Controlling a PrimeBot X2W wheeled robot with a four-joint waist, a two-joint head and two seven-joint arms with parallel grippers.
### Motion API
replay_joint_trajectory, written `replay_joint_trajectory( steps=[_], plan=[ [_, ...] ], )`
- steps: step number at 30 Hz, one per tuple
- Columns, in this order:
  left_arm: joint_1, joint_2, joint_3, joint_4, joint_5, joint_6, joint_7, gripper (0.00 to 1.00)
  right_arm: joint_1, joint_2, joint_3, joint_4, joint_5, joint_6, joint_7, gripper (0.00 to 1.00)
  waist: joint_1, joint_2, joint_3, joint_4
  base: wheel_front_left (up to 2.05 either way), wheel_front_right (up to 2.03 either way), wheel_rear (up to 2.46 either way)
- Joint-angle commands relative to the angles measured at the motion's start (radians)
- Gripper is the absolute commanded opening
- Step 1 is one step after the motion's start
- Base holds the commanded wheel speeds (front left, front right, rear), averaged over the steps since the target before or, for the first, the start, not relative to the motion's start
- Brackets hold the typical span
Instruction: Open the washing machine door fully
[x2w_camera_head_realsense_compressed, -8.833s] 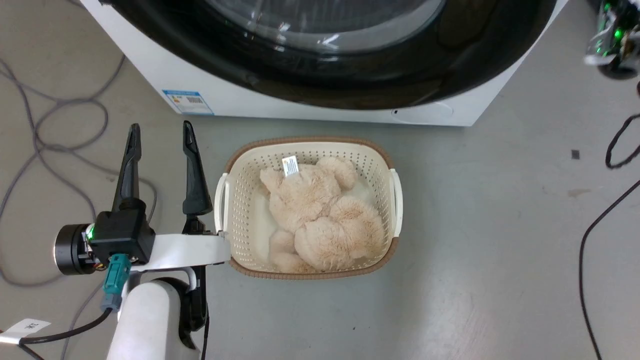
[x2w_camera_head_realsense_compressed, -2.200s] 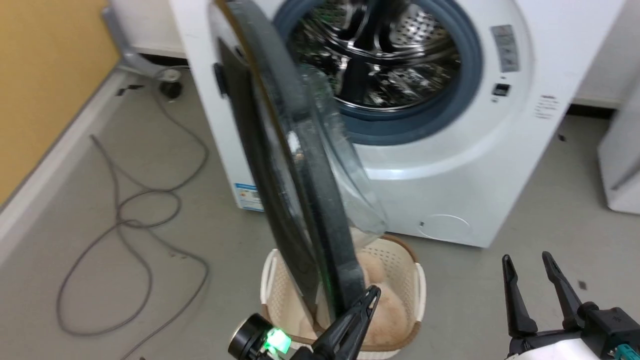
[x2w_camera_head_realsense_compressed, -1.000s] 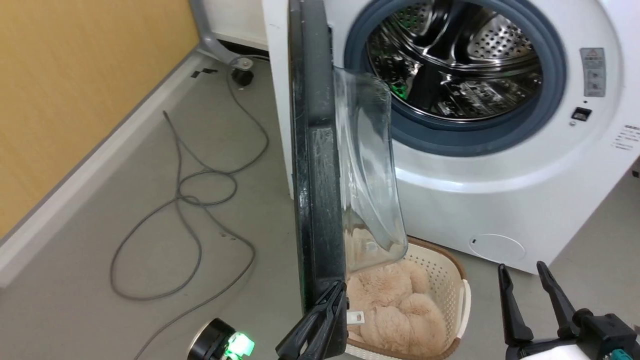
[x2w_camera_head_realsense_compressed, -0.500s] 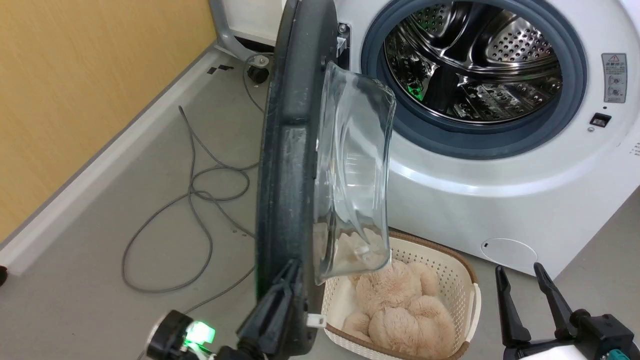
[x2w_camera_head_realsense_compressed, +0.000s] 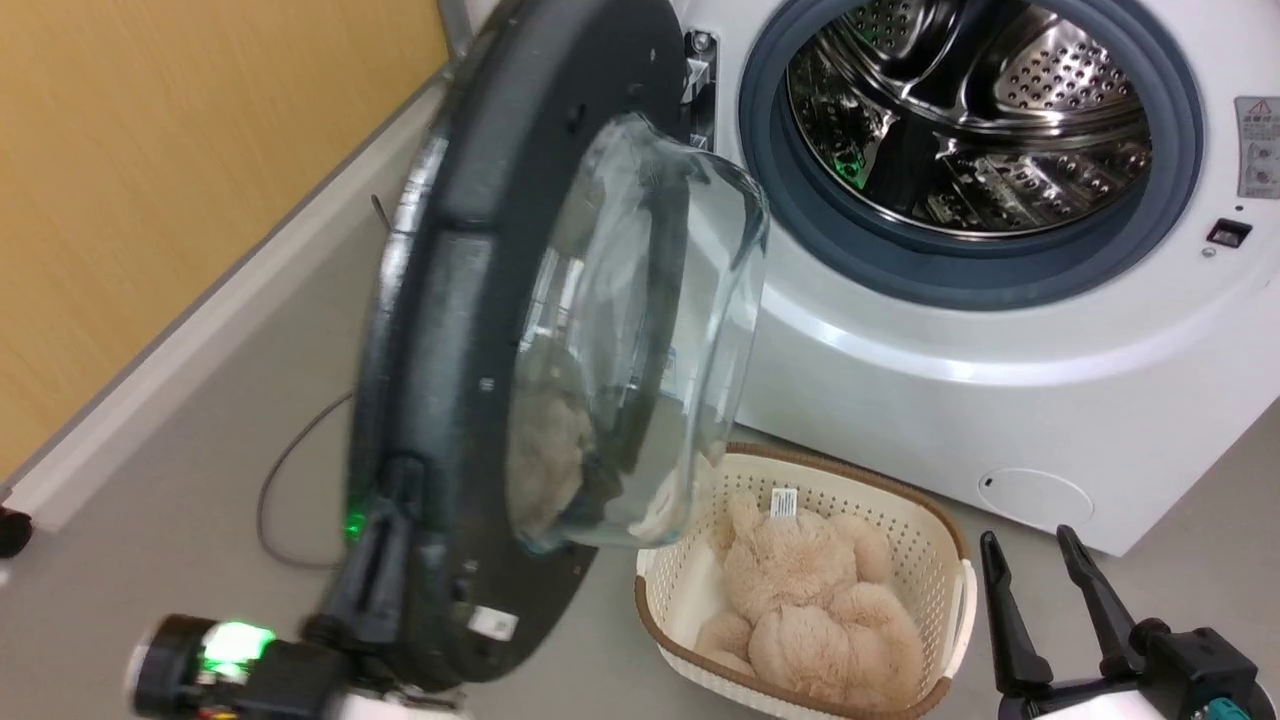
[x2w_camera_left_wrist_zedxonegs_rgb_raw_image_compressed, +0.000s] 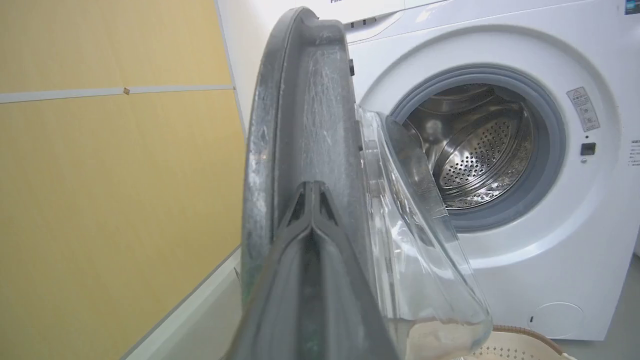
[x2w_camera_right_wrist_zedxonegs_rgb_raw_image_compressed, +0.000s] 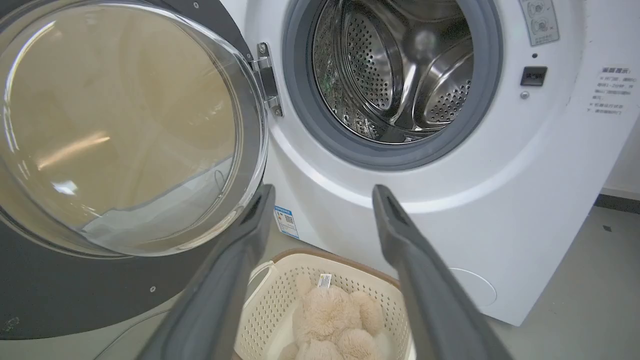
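**A:** Door's swung wider than half a second ago. Then it stood edge-on to the head camera, now its matte inner face shows.

**B:** And the left gripper?

**A:** The left gripper (x2w_camera_left_wrist_zedxonegs_rgb_raw_image_compressed: 311, 186) has its two fingers pressed together, tips meeting, with nothing between them. They lie against the dark-grey outer edge of the washing machine door (x2w_camera_head_realsense_compressed: 450, 300). In the head view that gripper is blurred, with a green light (x2w_camera_head_realsense_compressed: 228, 640) glowing on the wrist behind it.

**B:** The right one?

**A:** The right gripper (x2w_camera_head_realsense_compressed: 1028, 540) is at the lower right. Its fingers are spread and hold nothing, and it is apart from both door and machine.

**B:** Where does the door stand?

**A:** It hangs on its metal hinge (x2w_camera_right_wrist_zedxonegs_rgb_raw_image_compressed: 267, 80) at the left of the drum mouth (x2w_camera_head_realsense_compressed: 970, 120), opened past square to the front of the washing machine (x2w_camera_head_realsense_compressed: 1000, 400). The clear glass bowl (x2w_camera_head_realsense_compressed: 640, 330) bulges from the inner face toward the right gripper's side. The steel drum is fully uncovered.

**B:** What's around it?

**A:** A cream basket (x2w_camera_head_realsense_compressed: 900, 515) with a brown rim stands on the floor (x2w_camera_head_realsense_compressed: 150, 520), just before the machine's front and below the drum mouth. A beige plush toy (x2w_camera_head_realsense_compressed: 810, 610) lies inside it. The bowl's lower edge overlaps the basket's left corner in the head view. A grey cable (x2w_camera_head_realsense_compressed: 262, 500) curls on the floor behind the door, near the yellow wall (x2w_camera_head_realsense_compressed: 150, 150).
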Motion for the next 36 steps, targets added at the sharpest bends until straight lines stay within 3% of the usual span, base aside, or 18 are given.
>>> replay_joint_trajectory(
  steps=[1, 18, 24, 36],
  plan=[
    [0.001, 0.003, 0.025, 0.007, -0.015, 0.009, -0.001, 0.0, -0.003, 0.003, 0.001, -0.003, -0.002, 0.001, -0.004, 1.0, 0.0, 0.0, 0.007, -0.002, 0.0, 0.0, 0.0],
    [-0.103, -0.026, 0.34, 0.109, -0.13, 0.018, -0.001, 0.0, -0.046, 0.003, 0.01, -0.002, -0.04, 0.001, -0.004, 1.0, 0.0, 0.0, 0.08, -0.052, 0.0, 0.0, 0.0],
    [-0.15, -0.027, 0.457, 0.176, -0.166, -0.007, -0.001, 0.0, -0.061, 0.003, 0.013, -0.002, -0.052, 0.001, -0.004, 1.0, 0.0, 0.0, 0.106, -0.075, 0.0, 0.0, 0.0],
    [-0.306, 0.029, 0.621, 0.482, -0.208, -0.09, -0.001, 0.0, -0.087, 0.003, 0.016, 0.001, -0.068, 0.001, -0.004, 1.0, 0.0, 0.0, 0.154, -0.115, 0.0, 0.0, 0.0]
  ],
)
